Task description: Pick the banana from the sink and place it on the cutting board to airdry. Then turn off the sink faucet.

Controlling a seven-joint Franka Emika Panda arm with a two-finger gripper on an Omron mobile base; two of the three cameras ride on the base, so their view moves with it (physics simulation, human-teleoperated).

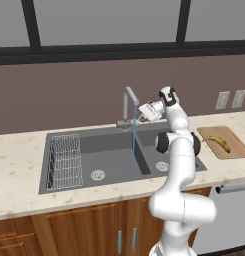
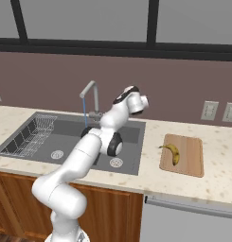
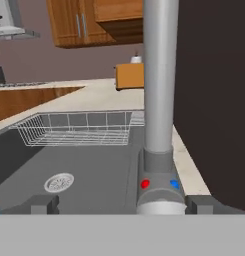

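Reaching toward the sink faucet (image 1: 128, 106), we have the gripper (image 1: 144, 113) just to the right of its upright pipe, level with the lower half of that pipe, jaws spread wide and holding nothing. In the hand view the pipe stands right in front of us, with the lever block and its red and blue dots at the base, between the two finger tips (image 3: 44, 204). We judge the hand is lined up this way so that it can push the lever.

The banana (image 2: 173, 152) already lies on the cutting board (image 2: 193, 163), which sits on the counter well to the right of the faucet, past the sink (image 1: 89, 145). So the drying step looks done, and the board keeps the fruit clear of the wet basins.

Water is running: a thin blue stream (image 1: 133, 140) drops from the spout into the basin left of the divider. A wire rack (image 1: 65, 160) rests in that basin, further left of the faucet. What remains, as we read it, is shutting off the tap.
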